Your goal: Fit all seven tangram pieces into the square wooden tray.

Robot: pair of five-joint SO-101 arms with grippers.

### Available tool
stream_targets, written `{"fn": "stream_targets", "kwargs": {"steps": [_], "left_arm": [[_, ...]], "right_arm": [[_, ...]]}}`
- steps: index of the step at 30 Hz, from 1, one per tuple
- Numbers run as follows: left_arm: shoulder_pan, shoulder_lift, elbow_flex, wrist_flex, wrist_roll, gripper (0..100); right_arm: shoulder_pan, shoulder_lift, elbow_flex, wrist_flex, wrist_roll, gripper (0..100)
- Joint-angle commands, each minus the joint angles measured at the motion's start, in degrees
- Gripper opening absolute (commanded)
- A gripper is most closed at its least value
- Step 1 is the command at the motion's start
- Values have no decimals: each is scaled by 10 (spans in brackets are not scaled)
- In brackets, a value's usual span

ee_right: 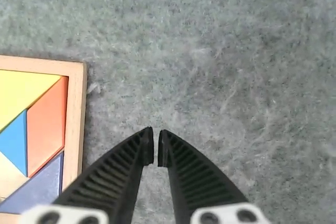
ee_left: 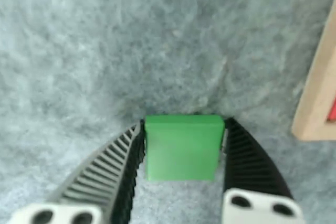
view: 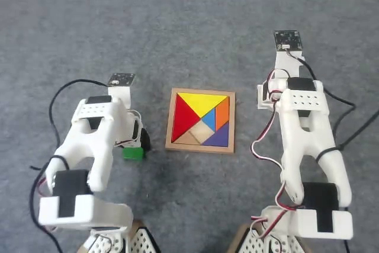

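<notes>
Left gripper [ee_left: 184, 126], its ribbed black fingers [ee_left: 105, 166] closing in, is about to clamp a smooth green block [ee_left: 182, 148] by two opposite sides, with fuzzy grey carpet [ee_left: 157, 40] beneath, near the tray's left edge. Right gripper [ee_right: 156, 148] is closed on nothing, tips nearly touching, near the tray's right rim. Between the arms lies the square wooden tray [view: 201, 92], holding flat red, yellow, orange, blue, purple and bare-wood pieces [view: 201, 103].
</notes>
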Motion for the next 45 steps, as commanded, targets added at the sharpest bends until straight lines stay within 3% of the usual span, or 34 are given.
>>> {"fn": "stream_targets", "kwargs": {"steps": [1,28,37,45], "left_arm": [[1,4,-18,4,10,203],[1,3,-13,10,11,76],[0,3,-80,75,9,9],[0,-20,-104,98,11,10]], "right_arm": [[0,-8,-5,-11,-2,28],[0,-8,-6,-11,-2,28],[0,-8,-6,-11,-1,28],[0,-8,-6,-11,-1,28]]}}
